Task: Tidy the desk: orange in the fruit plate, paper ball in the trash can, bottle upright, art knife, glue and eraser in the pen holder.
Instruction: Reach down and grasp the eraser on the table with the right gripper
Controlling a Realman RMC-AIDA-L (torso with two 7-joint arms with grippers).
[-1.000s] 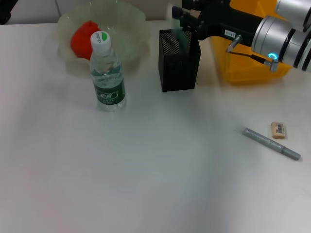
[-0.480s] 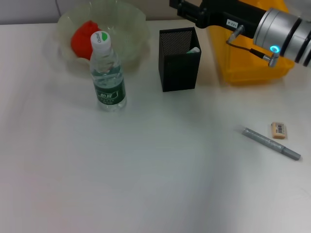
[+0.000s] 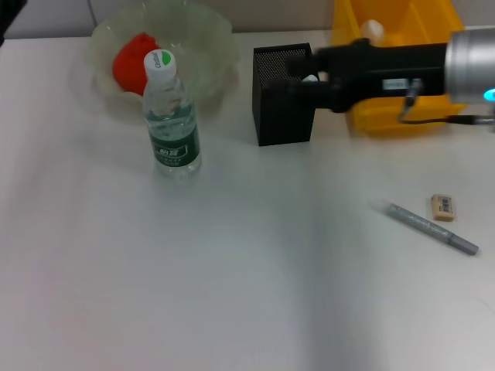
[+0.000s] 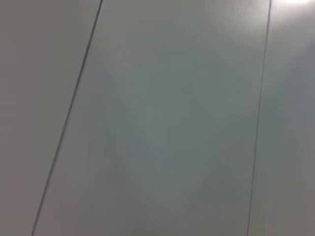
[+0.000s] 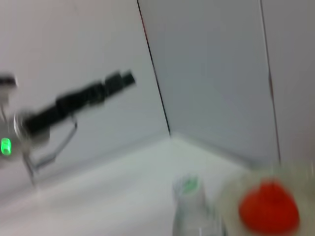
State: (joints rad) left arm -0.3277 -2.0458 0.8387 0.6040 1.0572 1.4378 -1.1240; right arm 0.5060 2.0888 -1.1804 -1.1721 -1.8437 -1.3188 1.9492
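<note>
From the head camera, the right gripper [image 3: 298, 77] hangs over the pen holder [image 3: 282, 108]; whether its fingers are apart I cannot tell. The orange [image 3: 133, 62] sits in the fruit plate [image 3: 209, 39], the bottle [image 3: 172, 116] upright before it. The eraser [image 3: 443, 207] lies beside a grey art knife [image 3: 431, 228], and the paper ball [image 3: 372, 29] is in the trash can [image 3: 402, 116]. The left wrist camera shows only bare wall panels [image 4: 162, 118]. The right wrist camera catches the orange [image 5: 268, 212] and bottle cap [image 5: 187, 186].

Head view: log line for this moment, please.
right gripper at pen holder rim | eraser, art knife on desk | bottle upright

light: you get bright, even, soft shadows.
blur: your right gripper [image 3: 298, 77] smears; right wrist view soft.
</note>
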